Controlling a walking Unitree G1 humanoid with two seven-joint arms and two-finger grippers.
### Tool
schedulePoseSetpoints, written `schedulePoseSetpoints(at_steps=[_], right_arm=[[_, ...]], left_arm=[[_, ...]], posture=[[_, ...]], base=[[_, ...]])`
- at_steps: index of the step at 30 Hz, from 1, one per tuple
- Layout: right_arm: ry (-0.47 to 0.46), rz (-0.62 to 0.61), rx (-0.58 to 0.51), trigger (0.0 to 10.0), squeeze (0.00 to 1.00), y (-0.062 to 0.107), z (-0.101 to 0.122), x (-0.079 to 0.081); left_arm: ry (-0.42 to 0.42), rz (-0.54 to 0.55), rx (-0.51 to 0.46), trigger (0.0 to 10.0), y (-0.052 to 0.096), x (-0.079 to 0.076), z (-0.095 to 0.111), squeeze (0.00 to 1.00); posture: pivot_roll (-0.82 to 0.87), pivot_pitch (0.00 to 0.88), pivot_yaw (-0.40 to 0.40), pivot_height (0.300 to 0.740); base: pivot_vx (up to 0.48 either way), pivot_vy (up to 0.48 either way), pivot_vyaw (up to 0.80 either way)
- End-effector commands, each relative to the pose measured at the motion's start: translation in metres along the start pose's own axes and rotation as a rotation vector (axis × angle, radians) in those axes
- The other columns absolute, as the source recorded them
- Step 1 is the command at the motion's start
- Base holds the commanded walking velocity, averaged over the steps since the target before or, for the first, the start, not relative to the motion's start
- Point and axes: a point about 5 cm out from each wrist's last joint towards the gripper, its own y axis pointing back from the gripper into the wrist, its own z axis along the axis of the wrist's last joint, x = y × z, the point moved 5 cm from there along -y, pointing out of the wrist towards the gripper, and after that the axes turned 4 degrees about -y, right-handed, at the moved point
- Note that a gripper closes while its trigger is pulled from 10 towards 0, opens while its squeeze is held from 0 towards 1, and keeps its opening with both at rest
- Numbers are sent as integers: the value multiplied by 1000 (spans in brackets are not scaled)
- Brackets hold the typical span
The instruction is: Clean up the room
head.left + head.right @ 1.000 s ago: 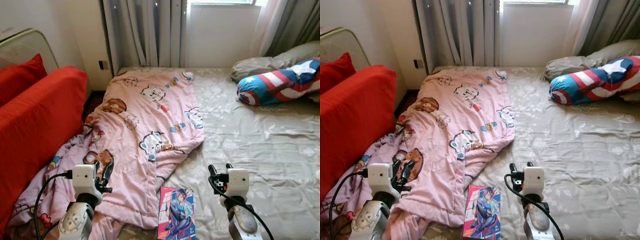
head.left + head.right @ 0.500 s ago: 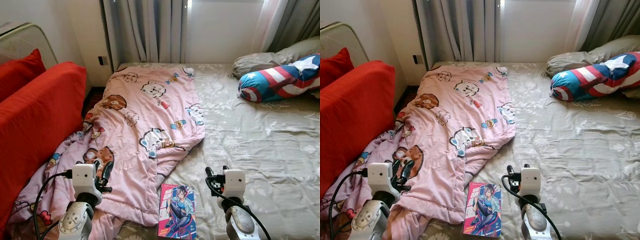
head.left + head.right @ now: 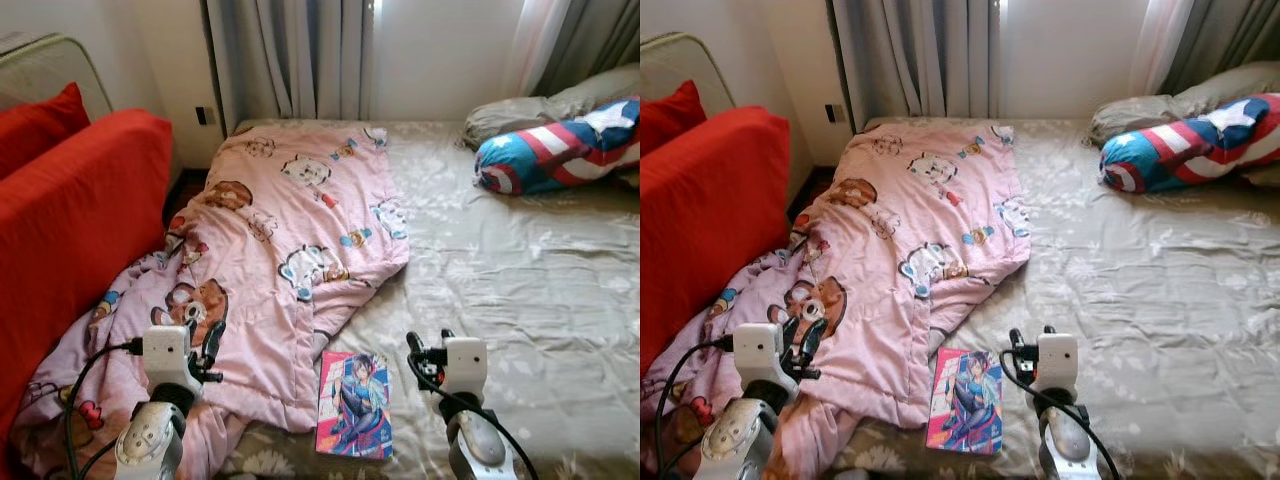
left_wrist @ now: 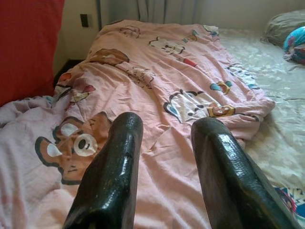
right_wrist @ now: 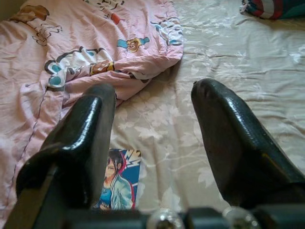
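One bed (image 3: 520, 270), covered in a beige floral sheet, its right half lying bare and open from the near edge back toward the pillows. One red sofa (image 3: 70, 230) standing along the bed's left side, with one red cushion (image 3: 40, 125) above its back. One pink cartoon-print blanket (image 3: 290, 250), spread from the head of the bed near the curtains (image 3: 290, 55) down the left half, its lower end rumpled and spilling over the left edge against the sofa. Two pillows at the far right corner: one star-and-stripe bolster (image 3: 555, 150) in blue, red and white, and one grey pillow (image 3: 520, 110) behind it, the two touching. One illustrated book (image 3: 354, 404), flat on the sheet at the near edge of the bed, just beside the blanket's hem and between the two arms. Two tools: the left tool (image 4: 164, 162) held above the blanket's lower part, fingers apart and gripping nothing; the right tool (image 5: 152, 143) held above bare sheet just right of the book, fingers likewise apart and empty. One wall socket (image 3: 206, 115) left of the curtains.
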Motion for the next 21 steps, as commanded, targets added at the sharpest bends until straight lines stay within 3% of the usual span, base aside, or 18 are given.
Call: schedulePoseSetpoints(at_steps=[1,21], right_arm=[[-7,10,-1,10000,0,0,0,3],[-20,41,4,10000,0,0,-2,11]], left_arm=[[0,-8,4,10000,-1,0,2,0],[-3,-11,5,10000,-1,1,4,0]], posture=[[12,37,-2,660],[23,42,4,660]], base=[[0,0,0],[0,0,0]])
